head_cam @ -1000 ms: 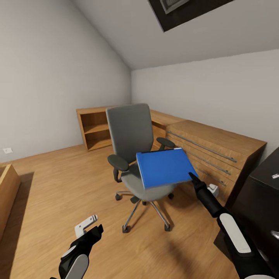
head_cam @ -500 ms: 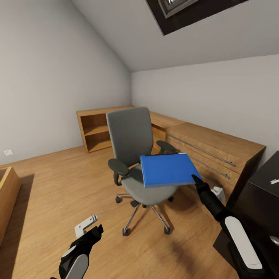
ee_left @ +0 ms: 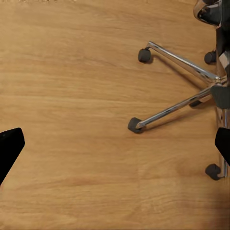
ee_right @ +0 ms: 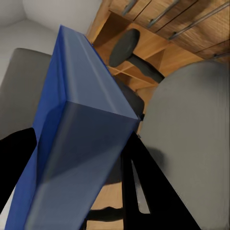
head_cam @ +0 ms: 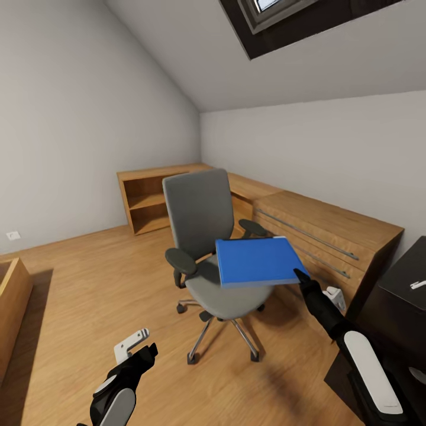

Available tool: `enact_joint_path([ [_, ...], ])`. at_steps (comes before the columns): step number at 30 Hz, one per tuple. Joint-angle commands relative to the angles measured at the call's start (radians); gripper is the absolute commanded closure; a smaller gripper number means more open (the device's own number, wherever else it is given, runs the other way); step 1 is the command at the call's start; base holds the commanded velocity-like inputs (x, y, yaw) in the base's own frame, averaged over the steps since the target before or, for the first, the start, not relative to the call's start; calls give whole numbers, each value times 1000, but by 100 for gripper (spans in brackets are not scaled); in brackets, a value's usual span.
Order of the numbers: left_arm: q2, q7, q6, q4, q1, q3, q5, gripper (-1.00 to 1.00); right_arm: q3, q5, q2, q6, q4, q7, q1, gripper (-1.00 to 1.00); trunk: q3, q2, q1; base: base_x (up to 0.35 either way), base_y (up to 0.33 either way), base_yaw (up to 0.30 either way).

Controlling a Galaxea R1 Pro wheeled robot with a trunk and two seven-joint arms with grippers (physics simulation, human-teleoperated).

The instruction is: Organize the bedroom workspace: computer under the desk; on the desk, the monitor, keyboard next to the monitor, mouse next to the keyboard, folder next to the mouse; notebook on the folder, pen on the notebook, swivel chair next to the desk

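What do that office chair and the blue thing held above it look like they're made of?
The swivel chair looks upholstered in matte grey fabric, with shiny chrome-like metal legs that catch the light, and black armrests, probably plastic. The folder looks like smooth, stiff plastic or coated card: it stays flat though the right gripper grips one corner.

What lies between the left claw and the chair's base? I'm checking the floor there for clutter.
In the left wrist view, bare wooden floor lies between the open left claw and the chair's chrome legs.
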Motion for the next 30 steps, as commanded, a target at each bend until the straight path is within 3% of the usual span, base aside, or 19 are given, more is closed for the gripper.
enact_joint_path([
  [1,1,7,3,-1,-1,-2,5,-100,-1,-9,0,5,-1,-2,-1,100,2,7,-4,0,0,0],
  [7,1,7,3,-1,-1,-4,5,-100,-1,-10,0,6,3,37,0,100,21,49,-27,0,0,0],
  [30,1,7,3,-1,-1,-16,3,-100,1,-7,0,6,16,41,1,100,93,210,-115,0,0,0],
])
